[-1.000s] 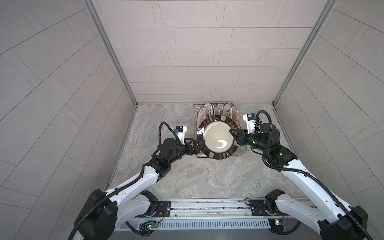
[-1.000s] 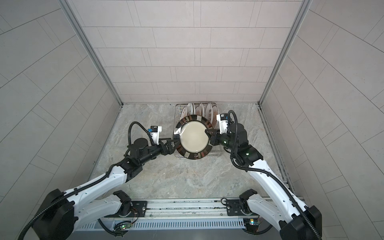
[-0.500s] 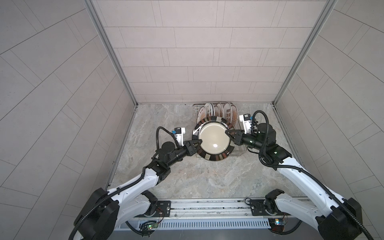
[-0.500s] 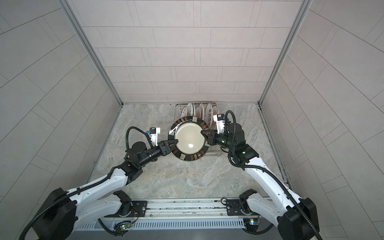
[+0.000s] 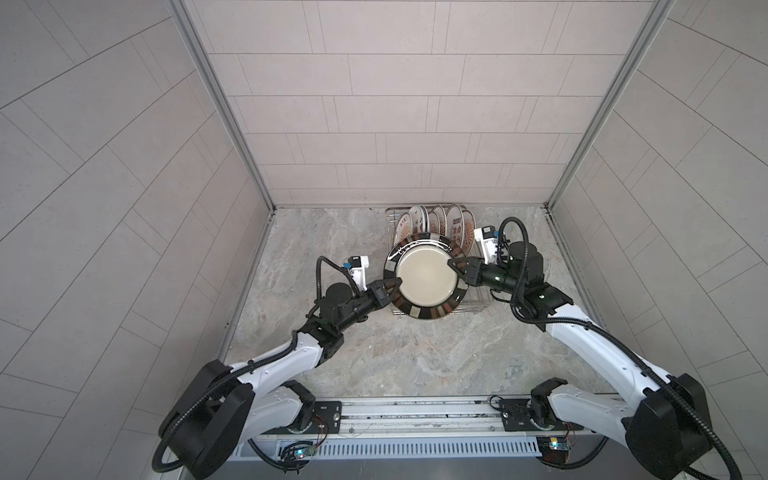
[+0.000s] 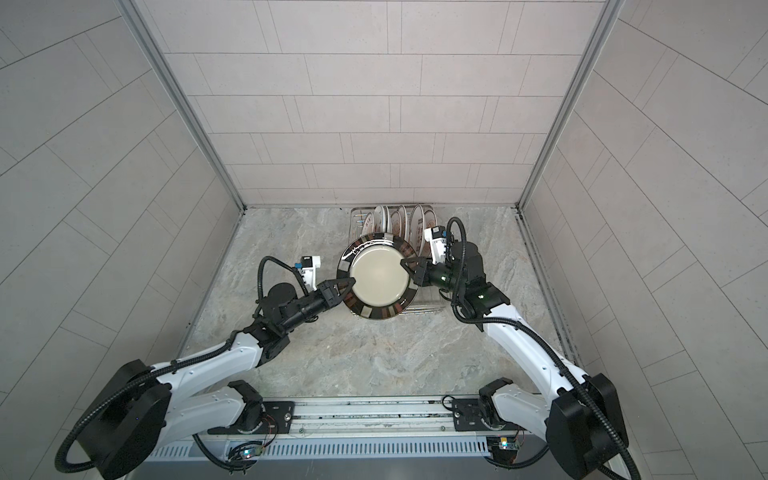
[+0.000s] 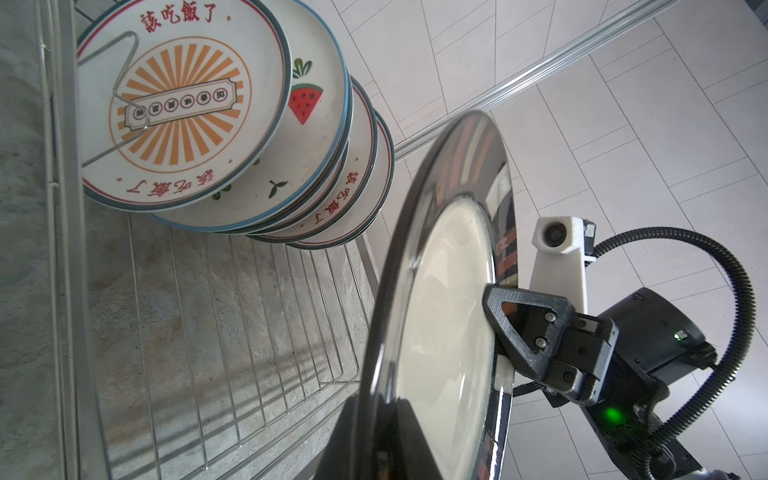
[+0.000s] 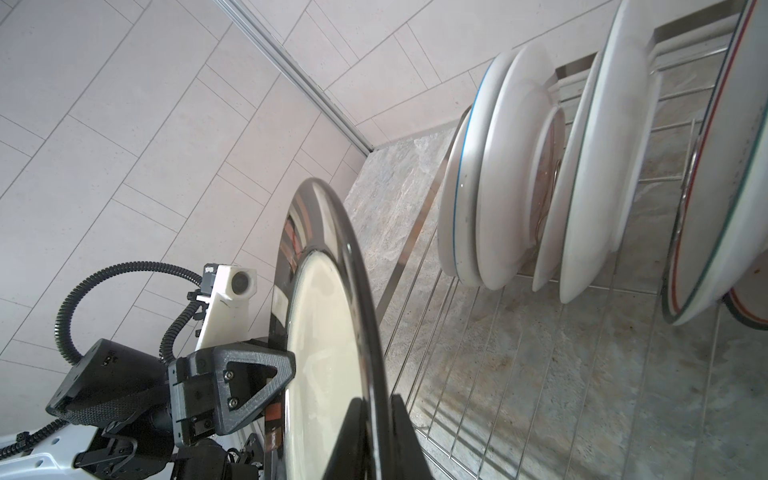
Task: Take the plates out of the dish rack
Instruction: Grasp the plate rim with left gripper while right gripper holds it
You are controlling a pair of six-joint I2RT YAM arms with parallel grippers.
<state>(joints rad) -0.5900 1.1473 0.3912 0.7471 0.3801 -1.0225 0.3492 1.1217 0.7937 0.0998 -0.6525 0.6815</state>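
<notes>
Marble tabletop (image 5: 415, 365) is seen nearest. Over the front of the dish rack (image 7: 72, 291), a large dark-rimmed plate (image 5: 426, 278) is clamped at opposite rims by left gripper (image 5: 394, 285) and right gripper (image 5: 454, 266). Handover step is judged; next, one grip must be released. Behind, patterned plates (image 5: 432, 220) are racked upright.

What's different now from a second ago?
The left gripper closed onto the left rim of the big dark-rimmed plate, which drifted slightly to the left in both top views. The right gripper kept its hold on the opposite rim, so both now grip it. The other plates stayed standing in the dish rack.
</notes>
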